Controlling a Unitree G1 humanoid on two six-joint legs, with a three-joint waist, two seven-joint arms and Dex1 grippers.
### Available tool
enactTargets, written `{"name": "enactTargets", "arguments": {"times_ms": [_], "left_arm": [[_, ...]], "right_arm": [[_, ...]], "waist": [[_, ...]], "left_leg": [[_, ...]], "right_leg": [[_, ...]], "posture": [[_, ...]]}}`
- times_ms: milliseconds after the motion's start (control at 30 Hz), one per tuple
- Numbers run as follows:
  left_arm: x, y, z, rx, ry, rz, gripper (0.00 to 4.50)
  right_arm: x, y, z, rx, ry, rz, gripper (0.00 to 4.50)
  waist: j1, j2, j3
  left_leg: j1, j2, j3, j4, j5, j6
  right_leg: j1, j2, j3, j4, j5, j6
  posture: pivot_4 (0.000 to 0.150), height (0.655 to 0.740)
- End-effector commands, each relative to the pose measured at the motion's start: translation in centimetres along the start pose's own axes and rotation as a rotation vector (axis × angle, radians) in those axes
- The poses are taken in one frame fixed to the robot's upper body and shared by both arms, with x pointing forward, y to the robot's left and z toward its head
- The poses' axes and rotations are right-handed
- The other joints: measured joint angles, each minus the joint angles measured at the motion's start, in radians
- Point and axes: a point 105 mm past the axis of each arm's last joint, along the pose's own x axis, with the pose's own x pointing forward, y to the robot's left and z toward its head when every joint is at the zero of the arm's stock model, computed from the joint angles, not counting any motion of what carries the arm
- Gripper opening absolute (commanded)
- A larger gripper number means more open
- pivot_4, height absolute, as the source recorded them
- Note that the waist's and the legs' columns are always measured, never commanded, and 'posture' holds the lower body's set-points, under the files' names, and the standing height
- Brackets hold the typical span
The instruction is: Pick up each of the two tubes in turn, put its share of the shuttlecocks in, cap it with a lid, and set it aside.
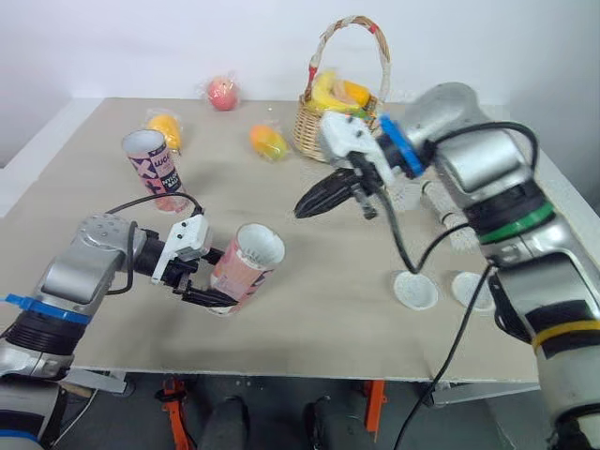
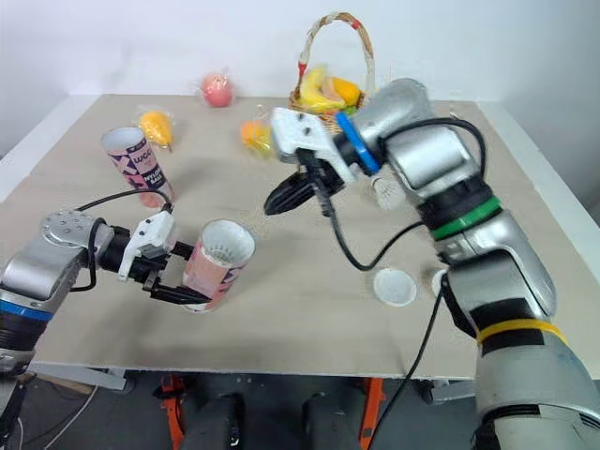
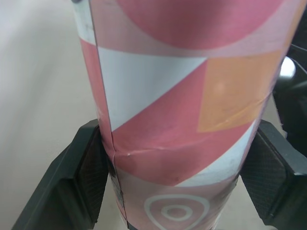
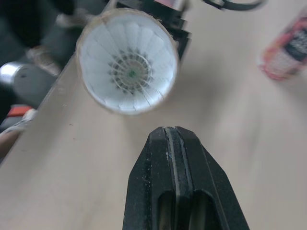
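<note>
A pink patterned tube (image 1: 247,265) is held tilted just above the table's front left, my left gripper (image 1: 213,277) shut on its lower body. Its open mouth faces the right gripper. In the left wrist view both pads (image 3: 91,172) press the tube (image 3: 182,120). The right wrist view looks into the tube, where a white shuttlecock (image 4: 129,72) sits feathers outward. My right gripper (image 1: 306,205) hovers shut and empty a short way beyond the mouth. The second tube (image 1: 156,170) stands upright at the back left. Two white lids (image 1: 414,290) (image 1: 472,291) lie at the front right.
A wicker basket (image 1: 315,134) of fruit stands at the back centre. An apple (image 1: 222,93) and two wrapped yellow-orange fruits (image 1: 166,129) (image 1: 268,142) lie near the far edge. More shuttlecocks (image 2: 384,192) lie behind my right arm.
</note>
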Motion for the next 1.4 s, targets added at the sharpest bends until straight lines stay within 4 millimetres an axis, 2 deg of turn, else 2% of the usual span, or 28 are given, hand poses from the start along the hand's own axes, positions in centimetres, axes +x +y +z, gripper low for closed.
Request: {"name": "enactTargets", "arguments": {"times_ms": [33, 133, 200, 267, 400, 467, 533, 633, 767, 1000, 1100, 1400], "left_arm": [[-0.5, 0.6, 4.0, 0.095, -0.198, 0.054, 3.61], [-0.3, 0.7, 6.5, 0.123, -0.377, 0.07, 3.61], [0.0, 0.6, 7.2, 0.113, -0.446, 0.071, 3.61], [1.0, 0.3, 7.6, 0.105, -0.516, 0.069, 3.61], [3.4, -0.5, 7.2, 0.046, -0.592, 0.047, 3.61], [5.1, -0.7, 5.8, -0.005, -0.597, 0.044, 3.61], [6.4, -0.5, 4.2, -0.056, -0.578, 0.058, 3.61], [7.9, -0.5, 2.0, -0.073, -0.517, 0.063, 3.61], [9.5, -0.5, -0.2, -0.01, -0.423, 0.064, 3.61], [10.3, 0.6, 0.0, 0.086, -0.482, 0.156, 3.61], [10.4, 0.9, 0.0, 0.074, -0.518, 0.179, 3.61], [10.6, 0.5, -0.3, -0.053, -0.566, 0.128, 3.61]], "right_arm": [[-2.3, 1.5, -0.8, 0.014, -0.029, -0.098, 0.04], [-3.5, 3.0, -3.2, 0.102, 0.012, -0.155, 0.04], [-4.1, 3.6, -4.9, 0.135, 0.074, -0.186, 0.04], [-4.8, 3.9, -6.7, 0.179, 0.138, -0.223, 0.51], [-6.1, 4.3, -9.4, 0.227, 0.257, -0.258, 2.02], [-6.9, 4.6, -11.3, 0.258, 0.339, -0.262, 3.13], [-7.7, 5.2, -12.9, 0.275, 0.418, -0.244, 4.0], [-7.8, 5.6, -14.3, 0.301, 0.462, -0.218, 4.0], [-7.2, 6.2, -16.3, 0.335, 0.514, -0.189, 4.0], [-6.3, 7.1, -17.8, 0.353, 0.544, -0.152, 4.0], [-6.0, 7.6, -18.4, 0.336, 0.58, -0.128, 4.0], [-5.9, 7.4, -18.1, 0.284, 0.593, -0.095, 0.09]], "waist": [[0.004, 0.0, 0.0], [0.005, 0.0, 0.0], [0.004, 0.0, 0.0], [-0.002, 0.0, 0.0], [-0.008, 0.0, 0.0], [-0.008, 0.0, 0.0], [-0.008, 0.0, 0.0], [-0.012, 0.0, 0.0], [-0.015, 0.0, 0.0], [-0.014, 0.001, 0.0], [-0.014, 0.001, 0.0], [-0.018, 0.001, 0.0]], "left_leg": [[0.0, 0.0, 0.0, 0.001, -0.001, -0.001], [-0.001, 0.0, 0.0, 0.001, -0.001, -0.001], [-0.001, 0.0, 0.0, 0.001, -0.001, 0.0], [0.0, 0.0, 0.001, 0.001, -0.001, 0.0], [0.003, 0.0, 0.001, 0.001, -0.001, 0.0], [0.003, -0.001, 0.001, 0.001, -0.001, 0.0], [0.003, -0.001, 0.002, 0.002, -0.001, 0.0], [0.003, -0.002, 0.003, 0.003, -0.001, 0.0], [0.004, -0.001, 0.003, 0.002, -0.001, 0.0], [0.004, -0.003, 0.003, 0.003, -0.001, -0.001], [0.004, -0.003, 0.003, 0.004, -0.001, -0.001], [0.01, -0.003, 0.004, 0.004, 0.0, -0.001]], "right_leg": [[0.0, 0.0, 0.0, 0.0, 0.0, 0.0], [0.0, 0.0, 0.001, 0.0, 0.0, 0.0], [0.0, 0.0, 0.001, 0.0, 0.0, 0.0], [0.0, 0.001, 0.002, 0.0, -0.002, 0.003], [0.001, 0.001, 0.004, 0.0, -0.002, 0.006], [0.002, 0.001, 0.004, 0.0, -0.002, 0.007], [0.002, 0.001, 0.004, 0.0, -0.001, 0.008], [0.002, 0.001, 0.006, 0.0, 0.0, 0.008], [0.002, 0.001, 0.006, 0.0, 0.0, 0.008], [0.003, 0.0, 0.007, 0.0, 0.001, 0.01], [0.003, 0.0, 0.007, 0.0, 0.001, 0.01], [0.009, 0.0, 0.007, 0.0, 0.002, 0.011]], "posture": [[0.15, 0.74], [0.15, 0.74], [0.15, 0.74], [0.15, 0.74], [0.15, 0.74], [0.15, 0.74], [0.15, 0.74], [0.15, 0.74], [0.15, 0.74], [0.15, 0.74], [0.15, 0.74], [0.15, 0.74]]}}
